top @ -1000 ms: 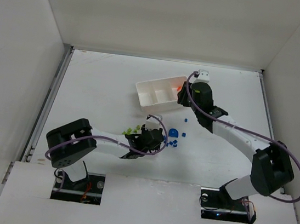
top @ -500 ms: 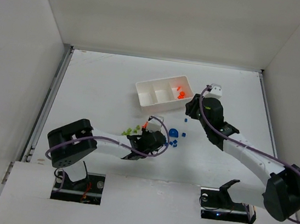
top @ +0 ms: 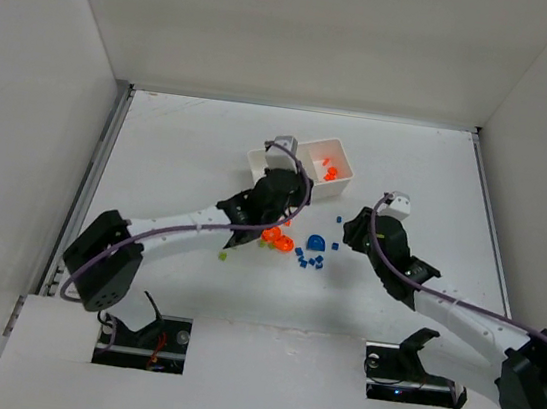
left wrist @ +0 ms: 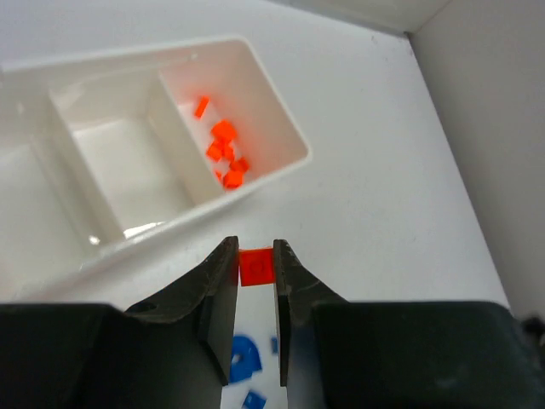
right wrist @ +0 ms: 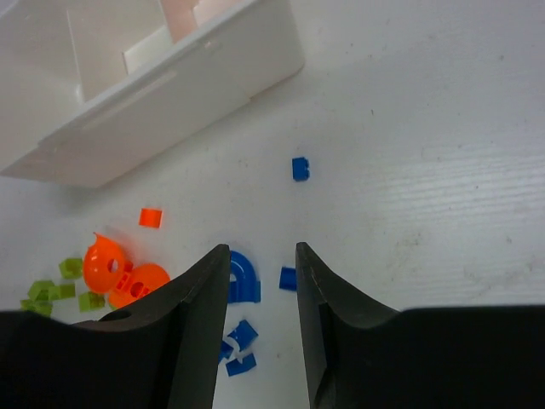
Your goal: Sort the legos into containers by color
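My left gripper (top: 278, 187) is shut on a small orange brick (left wrist: 255, 265) and holds it just in front of the white tray (top: 345, 165). The tray's right compartment holds several orange bricks (left wrist: 225, 154); its middle compartment (left wrist: 119, 170) looks bare. My right gripper (right wrist: 262, 251) is open and empty above a blue arch piece (right wrist: 243, 278) and a small blue brick (right wrist: 288, 278). In the top view the right gripper (top: 356, 231) is right of the blue arch (top: 316, 241). Two rounded orange pieces (top: 274, 235) and several blue bricks (top: 308, 261) lie on the table.
Yellow-green bricks (right wrist: 58, 291) lie left of the orange pieces (right wrist: 119, 273), and one green brick (top: 223, 254) lies apart. A loose orange brick (right wrist: 151, 217) and a lone blue brick (right wrist: 300, 169) lie near the tray's front wall (right wrist: 170, 94). White walls enclose the table.
My left gripper rose from the brick pile and moved up to the tray with the orange brick. My right gripper left the tray's right end and moved back down beside the blue pieces.
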You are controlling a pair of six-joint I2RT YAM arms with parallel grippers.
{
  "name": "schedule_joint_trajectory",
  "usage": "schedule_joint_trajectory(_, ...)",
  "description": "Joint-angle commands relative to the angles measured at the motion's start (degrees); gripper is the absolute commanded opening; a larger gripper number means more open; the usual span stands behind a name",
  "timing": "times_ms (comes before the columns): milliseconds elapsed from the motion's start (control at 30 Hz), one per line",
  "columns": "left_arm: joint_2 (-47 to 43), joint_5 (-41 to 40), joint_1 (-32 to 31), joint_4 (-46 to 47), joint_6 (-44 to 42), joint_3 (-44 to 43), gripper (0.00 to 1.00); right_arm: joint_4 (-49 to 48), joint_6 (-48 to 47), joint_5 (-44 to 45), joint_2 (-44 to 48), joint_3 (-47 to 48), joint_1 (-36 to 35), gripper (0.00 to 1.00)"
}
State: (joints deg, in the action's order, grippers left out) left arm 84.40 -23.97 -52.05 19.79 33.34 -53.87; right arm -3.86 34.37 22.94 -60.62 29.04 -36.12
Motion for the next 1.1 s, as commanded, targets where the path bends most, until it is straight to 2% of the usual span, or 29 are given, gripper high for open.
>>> schedule_joint_trajectory(0, 8.9, 5.6, 3.4, 6.7, -2.4, -8.9, 0.13, 0.2, 3.5, 4.0, 4.4, -2.0, -2.0, 0.42)
schedule_joint_trajectory(233, 28.0, 8.5, 7.2, 4.9, -2.5, -26.4, 0.16, 4.6, 4.8, 5.4, 8.6, -2.8, -5.7, 0.41)
schedule_joint_trajectory(400, 30.9, 8.9, 8.3, 3.5, -2.1, -30.3, 0.4, 4.1, 3.3, 4.1, 8.9, -2.2, -9.4, 0.42)
schedule_joint_trajectory(467, 29.6, 9.2, 8.3, 3.3, -2.3, -29.8, 0.44, 4.1, 2.9, 3.7, 7.7, -1.5, -10.9, 0.42)
schedule_joint_trajectory(567, 24.9, 9.5, 8.3, 4.4, -2.8, -25.5, 0.46, 2.3, 1.9, 2.1, 3.4, 0.3, -14.1, 0.42)
schedule_joint_trajectory(633, 20.7, 9.6, 8.3, 5.5, -2.5, -20.8, 0.45, 1.2, 0.6, 1.3, 0.2, 1.8, -16.4, 0.38)
schedule_joint_trajectory(733, 12.6, 9.0, 8.4, 7.9, -1.4, -10.2, 0.41, -1.9, -0.1, 0.3, -6.2, 3.9, -20.5, 0.31)
schedule_joint_trajectory(800, 7.4, 8.4, 7.9, 9.7, -1.0, -2.7, 0.4, -3.8, -1.4, -0.4, -10.9, 5.4, -21.4, 0.32)
schedule_joint_trajectory(867, 2.7, 7.2, 7.5, 10.0, 0.1, 4.3, 0.39, -4.1, -1.5, -0.5, -14.4, 7.5, -21.7, 0.36)
schedule_joint_trajectory(933, -2.1, 6.3, 7.4, 9.1, 1.5, 10.4, 0.38, -5.0, -0.4, -1.2, -16.9, 8.6, -21.7, 0.49)
schedule_joint_trajectory(1067, -11.6, 3.1, 7.0, 7.8, 3.5, 21.3, 0.37, -7.7, 0.9, -3.5, -22.1, 10.2, -20.4, 0.59)
